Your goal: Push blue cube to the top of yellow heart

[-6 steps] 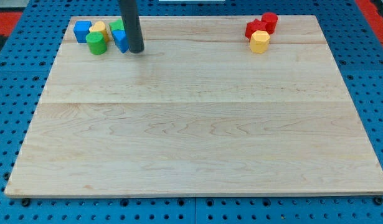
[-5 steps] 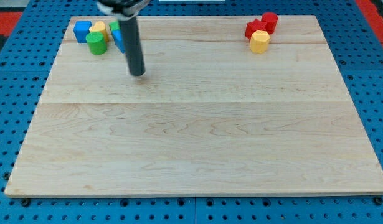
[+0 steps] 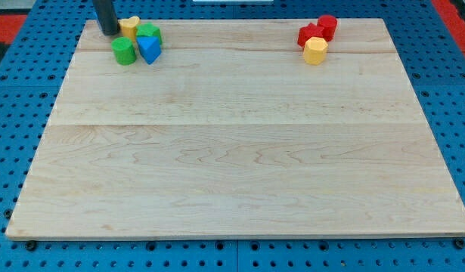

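My tip [image 3: 109, 32] is at the view's top left corner of the wooden board [image 3: 240, 151], touching the left side of the yellow heart [image 3: 130, 26]. Only a sliver of the blue cube shows; the rod covers the spot just left of the heart. A blue triangular block [image 3: 149, 49] lies below and to the right of the heart. A green block [image 3: 150, 32] sits right of the heart, and a green cylinder [image 3: 124, 51] sits below it.
Two red blocks [image 3: 327, 26] [image 3: 310, 35] and a yellow hexagonal block [image 3: 315, 51] are clustered at the view's top right. A blue pegboard surface surrounds the board.
The rod moved from below the blue triangular block up and left to the corner. The blue cube, seen there earlier, is now mostly out of sight. The yellow heart and green cylinder shifted slightly right.
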You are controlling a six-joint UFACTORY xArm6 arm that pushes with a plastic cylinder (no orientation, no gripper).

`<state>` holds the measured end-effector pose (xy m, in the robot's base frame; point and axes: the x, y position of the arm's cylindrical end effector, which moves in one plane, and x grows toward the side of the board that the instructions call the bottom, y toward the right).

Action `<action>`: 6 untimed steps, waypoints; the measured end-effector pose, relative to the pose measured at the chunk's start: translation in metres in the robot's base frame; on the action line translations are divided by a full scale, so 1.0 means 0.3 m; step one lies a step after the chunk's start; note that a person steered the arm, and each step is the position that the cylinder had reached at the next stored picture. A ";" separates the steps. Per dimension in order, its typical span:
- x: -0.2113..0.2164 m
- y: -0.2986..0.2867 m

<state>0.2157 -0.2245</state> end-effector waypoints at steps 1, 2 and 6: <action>0.045 -0.093; 0.042 -0.197; 0.109 0.080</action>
